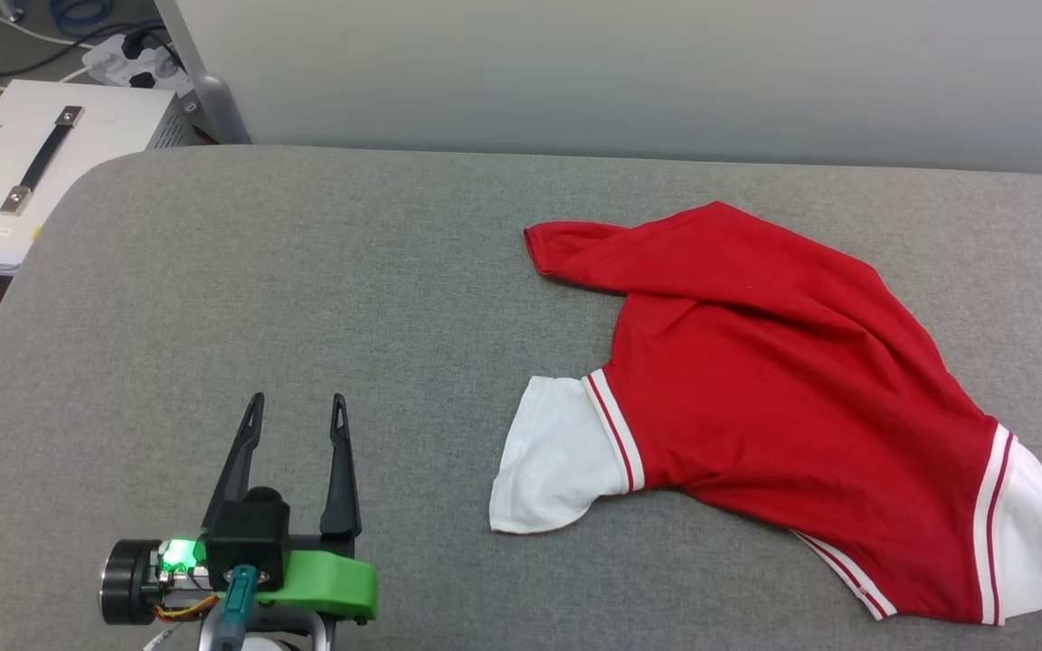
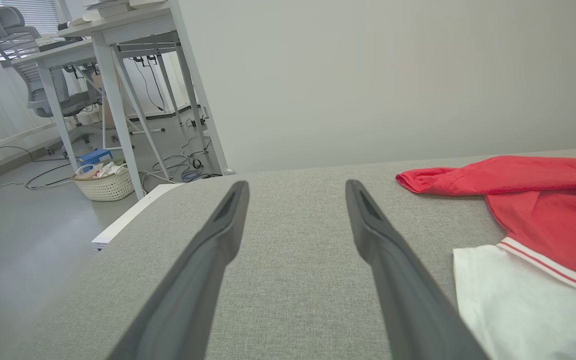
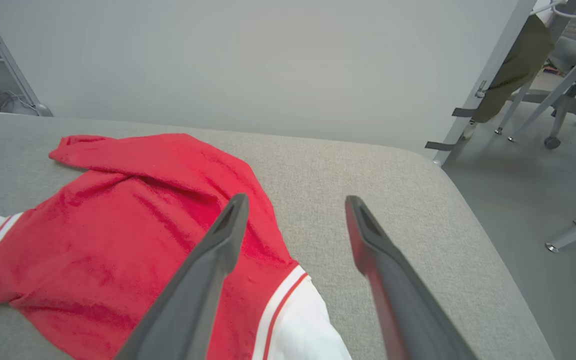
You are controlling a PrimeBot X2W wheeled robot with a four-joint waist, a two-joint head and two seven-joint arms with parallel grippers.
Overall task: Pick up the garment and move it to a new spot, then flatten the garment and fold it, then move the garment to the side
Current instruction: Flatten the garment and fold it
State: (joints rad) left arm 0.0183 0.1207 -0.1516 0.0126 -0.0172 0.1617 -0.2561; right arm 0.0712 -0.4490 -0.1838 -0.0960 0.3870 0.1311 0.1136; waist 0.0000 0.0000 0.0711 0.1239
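At 3 o'clock on the grey table [image 1: 304, 271], the garment [image 1: 783, 380] lies crumpled; left gripper [image 1: 298, 398], 7 o'clock, and right gripper [image 3: 295, 200]: jaws apart.

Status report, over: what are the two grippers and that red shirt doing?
Left gripper open over grey padded surface. Right gripper open at red T-shirt with white sleeves; shirt rumpled, unfolded. White box with black handle beyond far-left corner, not obstructing.
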